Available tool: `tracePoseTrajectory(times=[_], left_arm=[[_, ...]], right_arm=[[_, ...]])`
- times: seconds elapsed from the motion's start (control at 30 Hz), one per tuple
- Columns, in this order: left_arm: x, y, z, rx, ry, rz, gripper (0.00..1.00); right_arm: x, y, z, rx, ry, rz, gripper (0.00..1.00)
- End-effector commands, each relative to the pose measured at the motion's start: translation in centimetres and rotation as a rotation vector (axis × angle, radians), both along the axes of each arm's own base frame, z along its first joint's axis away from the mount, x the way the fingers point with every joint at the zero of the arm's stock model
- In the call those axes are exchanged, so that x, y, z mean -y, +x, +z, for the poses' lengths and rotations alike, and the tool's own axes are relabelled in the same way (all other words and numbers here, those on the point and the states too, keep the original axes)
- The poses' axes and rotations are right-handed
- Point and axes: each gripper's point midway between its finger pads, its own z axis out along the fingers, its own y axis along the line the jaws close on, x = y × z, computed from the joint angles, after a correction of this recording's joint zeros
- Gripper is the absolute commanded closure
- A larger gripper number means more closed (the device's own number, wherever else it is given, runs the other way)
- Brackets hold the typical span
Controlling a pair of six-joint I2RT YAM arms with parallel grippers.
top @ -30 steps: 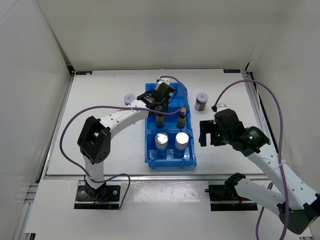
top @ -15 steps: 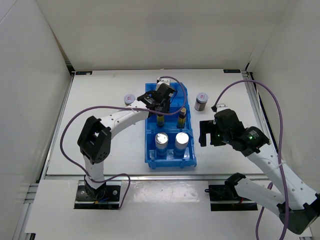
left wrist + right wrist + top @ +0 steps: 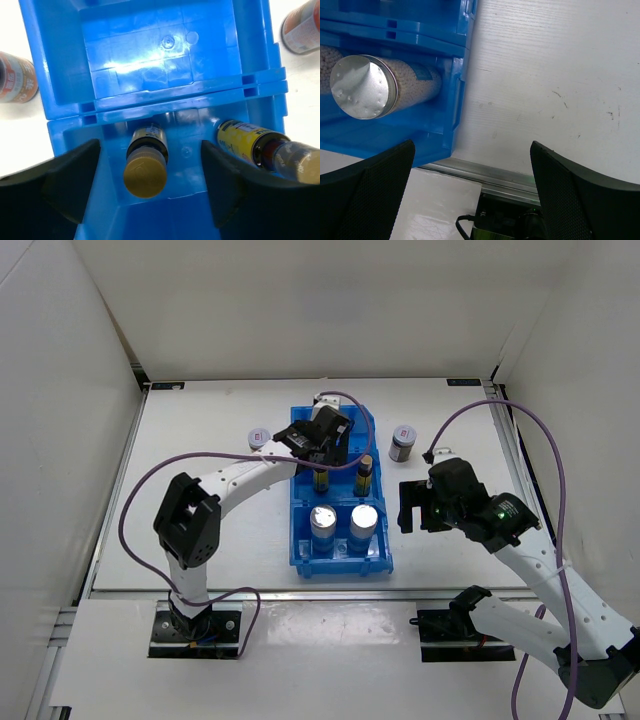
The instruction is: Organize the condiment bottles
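Over the middle compartment of the blue bin, my left gripper stands open. A slim dark yellow-labelled bottle with a gold cap stands upright between its fingers, touching neither. A second slim bottle stands to its right in the same compartment. Two white-blue cylinders with silver tops fill the near compartment. One short jar sits on the table left of the bin, another jar to its right. My right gripper hangs open and empty over the table right of the bin.
The far compartment of the bin holds nothing. In the right wrist view the bin's corner and one cylinder lie to the left, with the table's metal front edge below. White walls enclose the table.
My left gripper has gone from shut to open, letting go of the slim bottle, which stays standing in the middle compartment. The right arm has not moved.
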Motion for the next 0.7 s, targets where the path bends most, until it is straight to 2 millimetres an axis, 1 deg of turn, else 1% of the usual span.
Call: tracePoseTrajectory(times=[0.0,0.03,0.07,0.1,0.13,0.17,0.2,0.23,0.27,0.3,0.33,0.37,0.4,0.43,0.5,0.53,0.57,0.6,0.63,0.67], left_arm=[[-0.8,0.0,4.9,0.093,-0.063,0.021,0.05],[-1.2,0.0,5.6,0.112,-0.055,0.024,0.0],[-1.3,-0.1,6.4,0.127,-0.055,0.015,0.0],[-2.2,0.1,7.8,0.157,-0.061,0.03,0.0],[-2.5,0.0,8.7,0.177,-0.059,0.03,0.0],[-3.0,-0.2,10.3,0.206,-0.078,0.039,0.0],[-4.3,0.1,10.9,0.216,-0.072,0.057,0.0],[-4.9,0.2,11.8,0.231,-0.084,0.068,0.0],[-5.7,0.1,12.0,0.23,-0.082,0.08,0.0],[-6.7,-0.1,13.7,0.26,-0.107,0.096,0.0],[-7.9,0.1,14.1,0.27,-0.103,0.115,0.0],[-8.7,0.0,14.4,0.278,-0.094,0.119,0.0],[-9.9,-0.1,15.9,0.312,-0.103,0.15,0.0],[-11.4,0.1,15.9,0.319,-0.086,0.179,0.0],[-13.3,0.1,16.0,0.326,-0.078,0.22,0.0],[-15.0,0.2,16.4,0.338,-0.08,0.256,0.0],[-15.7,0.3,15.6,0.323,-0.065,0.273,0.0],[-16.4,0.3,15.5,0.318,-0.071,0.279,0.0],[-17.9,0.7,15.0,0.307,-0.064,0.311,0.0],[-18.7,0.8,14.1,0.288,-0.063,0.332,0.0]], right_arm=[[-0.3,0.1,0.3,0.018,0.02,0.007,0.01],[-0.3,0.1,0.3,0.018,0.02,0.007,0.01],[-0.3,0.1,0.3,0.018,0.02,0.007,0.01],[-0.3,0.1,0.3,0.018,0.02,0.007,0.01],[-0.3,0.1,0.3,0.018,0.02,0.007,0.01],[-0.3,0.1,0.3,0.018,0.02,0.007,0.01],[-0.3,0.1,0.3,0.018,0.02,0.007,0.01],[-0.3,0.1,0.3,0.018,0.02,0.007,0.01],[-0.3,0.1,0.3,0.018,0.02,0.007,0.01],[-0.3,0.1,0.3,0.018,0.02,0.007,0.01],[-0.3,0.1,0.3,0.018,0.02,0.007,0.01],[-0.3,0.1,0.3,0.018,0.02,0.007,0.01],[-0.4,0.3,0.4,0.026,0.026,0.007,0.01],[-0.4,0.2,0.1,0.019,0.021,0.007,0.01],[-0.4,0.2,0.1,0.019,0.021,0.007,0.01],[-0.4,0.2,0.1,0.019,0.021,0.007,0.01],[-0.4,0.2,-0.1,0.011,0.015,0.007,0.01],[-0.4,0.2,-0.1,0.011,0.015,0.007,0.01],[-0.4,0.2,-0.1,0.011,0.015,0.007,0.01],[-0.5,0.3,-0.3,0.003,0.009,0.007,0.01]])
